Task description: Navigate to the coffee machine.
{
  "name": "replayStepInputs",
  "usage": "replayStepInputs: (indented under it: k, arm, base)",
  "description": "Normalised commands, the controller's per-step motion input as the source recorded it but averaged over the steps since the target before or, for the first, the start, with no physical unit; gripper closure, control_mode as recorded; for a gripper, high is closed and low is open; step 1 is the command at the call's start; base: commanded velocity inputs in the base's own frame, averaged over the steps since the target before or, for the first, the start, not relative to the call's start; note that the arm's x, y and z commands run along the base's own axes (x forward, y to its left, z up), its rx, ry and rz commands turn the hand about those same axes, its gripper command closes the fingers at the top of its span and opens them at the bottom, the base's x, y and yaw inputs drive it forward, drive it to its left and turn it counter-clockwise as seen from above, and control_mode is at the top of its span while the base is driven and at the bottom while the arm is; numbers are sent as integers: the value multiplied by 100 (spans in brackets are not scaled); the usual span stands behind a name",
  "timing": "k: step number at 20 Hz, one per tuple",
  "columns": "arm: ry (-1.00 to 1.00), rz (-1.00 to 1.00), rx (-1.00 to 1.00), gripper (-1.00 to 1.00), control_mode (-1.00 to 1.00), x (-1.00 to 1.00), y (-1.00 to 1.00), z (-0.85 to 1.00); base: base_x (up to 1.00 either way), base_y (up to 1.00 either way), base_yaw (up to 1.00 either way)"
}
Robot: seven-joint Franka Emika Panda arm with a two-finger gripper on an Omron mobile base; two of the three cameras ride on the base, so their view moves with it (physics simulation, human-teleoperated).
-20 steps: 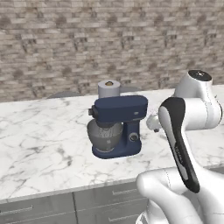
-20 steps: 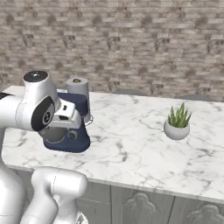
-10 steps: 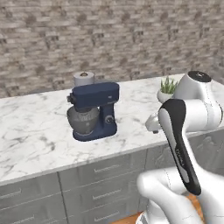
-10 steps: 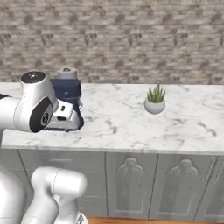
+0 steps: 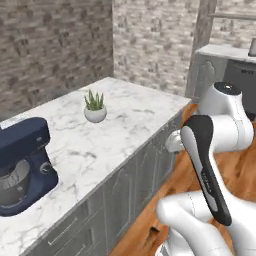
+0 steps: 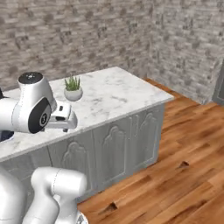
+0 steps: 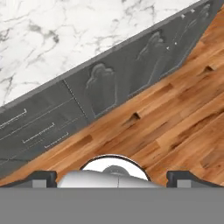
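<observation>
One long marble counter (image 5: 130, 125) runs from near left to far right in the left base view, ending at a corner, with grey cabinet doors (image 5: 150, 170) below it. A navy mixer (image 5: 25, 165) stands at its near left end, with a metal bowl under its head. A small plant (image 5: 94, 107) in a white pot sits farther along, well apart from the mixer and close to the wall side. Brick walls (image 5: 55, 45) stand behind the counter and turn the corner on the far right.

In the right base view the plant (image 6: 72, 88) is on the counter just beyond the arm's elbow, and wood floor (image 6: 175, 153) spreads to the right of the cabinets.

The gripper (image 7: 112, 176) hangs off the counter's edge, pointing down at the cabinet fronts (image 7: 109, 87) and floor boards; its two dark tips sit wide apart with nothing between them.

At the far right of the left base view a second counter (image 5: 225, 51) carries a sliver of something grey-blue, cut by the frame. Where the coffee machine stands I cannot tell.
</observation>
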Motion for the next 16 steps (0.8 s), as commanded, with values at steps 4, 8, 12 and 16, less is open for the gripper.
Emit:
replayStepInputs:
  k: [4,8,12,16]
  arm:
    - [0,0,0,-100,100,0,0,0]
    - [0,0,0,-100,100,0,0,0]
    - [0,0,0,-100,100,0,0,0]
    - [0,0,0,-100,100,0,0,0]
  base:
    - [0,0,-100]
    - [0,0,-100]
    - [9,0,-98]
    - [35,0,-90]
